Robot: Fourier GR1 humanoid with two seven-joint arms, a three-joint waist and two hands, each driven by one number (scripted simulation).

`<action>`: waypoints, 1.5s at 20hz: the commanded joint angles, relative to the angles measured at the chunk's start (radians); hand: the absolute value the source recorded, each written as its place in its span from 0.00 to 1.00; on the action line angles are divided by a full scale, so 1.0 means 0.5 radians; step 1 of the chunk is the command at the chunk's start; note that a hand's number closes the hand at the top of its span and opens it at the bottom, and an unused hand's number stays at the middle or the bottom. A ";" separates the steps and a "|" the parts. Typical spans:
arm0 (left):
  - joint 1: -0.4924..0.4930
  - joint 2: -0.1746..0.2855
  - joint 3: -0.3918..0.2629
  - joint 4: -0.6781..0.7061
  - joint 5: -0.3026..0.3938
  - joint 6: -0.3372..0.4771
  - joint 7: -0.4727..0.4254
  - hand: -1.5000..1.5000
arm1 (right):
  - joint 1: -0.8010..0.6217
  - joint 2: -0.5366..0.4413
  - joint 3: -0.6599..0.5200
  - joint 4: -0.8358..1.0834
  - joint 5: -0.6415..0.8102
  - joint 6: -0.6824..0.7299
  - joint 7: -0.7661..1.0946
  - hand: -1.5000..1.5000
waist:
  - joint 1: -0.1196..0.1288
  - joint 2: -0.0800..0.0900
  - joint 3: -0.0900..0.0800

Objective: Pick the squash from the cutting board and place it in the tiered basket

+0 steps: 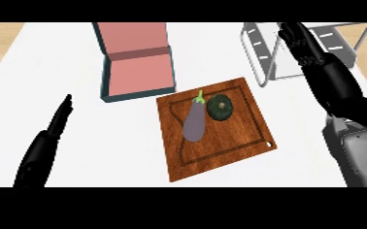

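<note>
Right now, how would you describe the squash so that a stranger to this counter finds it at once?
Find the wooden cutting board in the middle of the white counter. Two vegetables lie near its far edge. The squash is the right one: round and dark green, beside the long purple eggplant.

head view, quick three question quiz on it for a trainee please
1. True or false: the squash lies on the cutting board.
2. What lies next to the squash on the board? A) eggplant B) carrot C) banana
3. Which hand shows in front of the tiered basket, and does it hold anything?
Key: 1 true. 2 A. 3 the right hand, holding nothing.
</note>
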 commanded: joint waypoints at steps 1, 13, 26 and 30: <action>-0.121 -0.078 0.032 -0.045 0.008 -0.025 0.070 0.50 | 0.106 0.040 -0.153 -0.057 -0.074 -0.056 -0.062 1.00 | 0.061 -0.003 0.032; -0.419 -0.463 0.013 0.058 0.101 0.130 0.127 0.50 | 0.453 0.578 -0.526 0.251 -1.096 0.299 -0.235 0.00 | 0.033 0.003 0.037; -0.506 -0.527 0.025 0.150 0.039 0.119 0.148 0.50 | 0.876 -0.463 -0.526 -0.521 -0.064 0.469 0.009 0.00 | 0.010 -0.025 0.015; -0.489 -0.560 0.007 0.183 0.040 0.103 0.110 0.50 | 0.813 -0.690 -0.421 -0.825 0.233 0.447 0.355 0.00 | 0.043 -0.017 0.014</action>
